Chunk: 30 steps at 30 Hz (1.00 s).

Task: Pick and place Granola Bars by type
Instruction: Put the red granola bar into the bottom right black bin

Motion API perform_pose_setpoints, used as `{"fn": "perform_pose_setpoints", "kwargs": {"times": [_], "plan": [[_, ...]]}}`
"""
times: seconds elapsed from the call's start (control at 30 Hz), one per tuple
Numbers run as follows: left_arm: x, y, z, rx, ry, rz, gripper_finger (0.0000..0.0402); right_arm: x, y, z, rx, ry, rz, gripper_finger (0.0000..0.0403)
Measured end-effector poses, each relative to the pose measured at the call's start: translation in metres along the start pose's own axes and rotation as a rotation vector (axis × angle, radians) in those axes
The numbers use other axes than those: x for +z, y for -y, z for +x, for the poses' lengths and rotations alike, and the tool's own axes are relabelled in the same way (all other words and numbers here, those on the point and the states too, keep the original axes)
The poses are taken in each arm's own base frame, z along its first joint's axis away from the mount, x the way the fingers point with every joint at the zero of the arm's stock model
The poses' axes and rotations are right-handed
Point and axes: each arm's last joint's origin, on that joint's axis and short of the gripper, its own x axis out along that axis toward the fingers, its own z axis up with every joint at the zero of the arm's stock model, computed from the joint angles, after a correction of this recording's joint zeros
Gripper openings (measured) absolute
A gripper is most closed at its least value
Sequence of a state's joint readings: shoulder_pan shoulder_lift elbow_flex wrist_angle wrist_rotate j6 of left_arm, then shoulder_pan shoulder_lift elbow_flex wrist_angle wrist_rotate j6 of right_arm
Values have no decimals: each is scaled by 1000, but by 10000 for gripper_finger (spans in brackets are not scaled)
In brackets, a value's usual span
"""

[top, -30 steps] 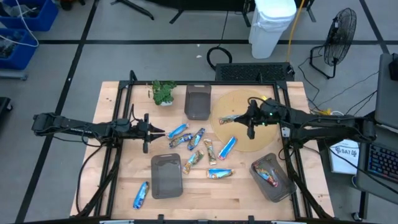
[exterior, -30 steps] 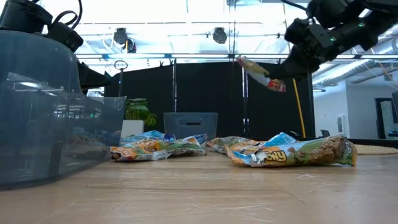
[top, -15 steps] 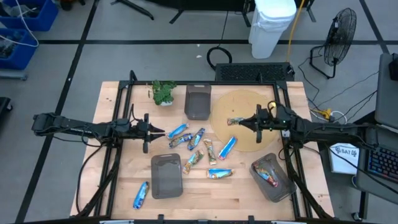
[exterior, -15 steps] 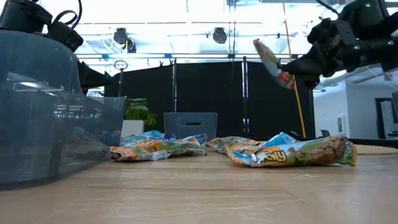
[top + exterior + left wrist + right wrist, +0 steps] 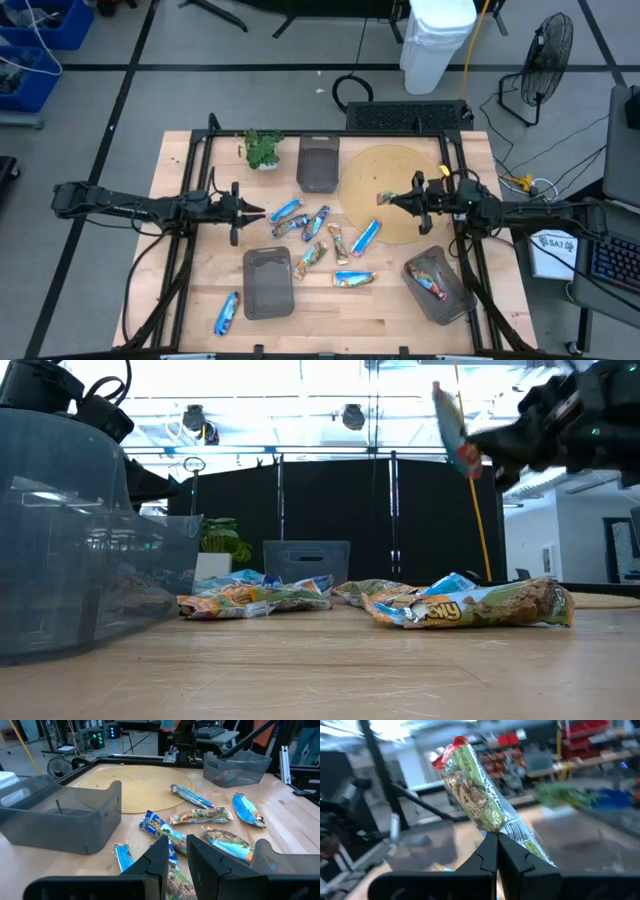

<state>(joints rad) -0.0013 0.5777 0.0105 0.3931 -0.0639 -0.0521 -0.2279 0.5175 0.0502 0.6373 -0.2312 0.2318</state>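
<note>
My right gripper (image 5: 400, 200) hangs over the round woven mat (image 5: 360, 175), shut on a green-tan granola bar with a red end (image 5: 470, 785); the low view shows this bar (image 5: 452, 430) high above the table. Several blue and tan bars (image 5: 316, 224) lie flat on the wood in the middle, and one blue bar (image 5: 227, 313) lies near the front left. My left gripper (image 5: 255, 211) waits just left of that cluster, slightly open and holding nothing; the bars (image 5: 200, 815) lie ahead of its fingers. My right gripper pinches the green-tan bar between its two fingers at the wrapper's lower end (image 5: 507, 832), the end opposite the red one. The bar is lifted clear of the table and stands nearly upright, its red end (image 5: 454, 742) pointing away from the fingers.
Three dark grey bins stand on the table: one at the far middle (image 5: 318, 165), one at the near middle (image 5: 267, 282), and one at the near right (image 5: 437, 285) with bars inside. A small green plant (image 5: 263, 148) sits by the far bin.
My right gripper has carried the green-tan bar toward the table's right edge and slightly toward the near edge, staying shut on it. In the low view the bar has risen and tipped from a slant to nearly upright.
</note>
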Motion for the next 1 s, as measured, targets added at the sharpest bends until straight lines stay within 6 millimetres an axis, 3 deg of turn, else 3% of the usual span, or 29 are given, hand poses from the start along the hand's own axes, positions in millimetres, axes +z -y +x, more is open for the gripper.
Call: {"fn": "perform_pose_setpoints", "kwargs": {"times": [0.47, 1.0], "plan": [[0, -1, 0, 50, 3, -9, 74, 3, -40, 0, 357, 47, 5, 0], [0, -1, 0, 50, 3, -9, 74, -3, -76, -9, 428, 37, 83, 0]]}}
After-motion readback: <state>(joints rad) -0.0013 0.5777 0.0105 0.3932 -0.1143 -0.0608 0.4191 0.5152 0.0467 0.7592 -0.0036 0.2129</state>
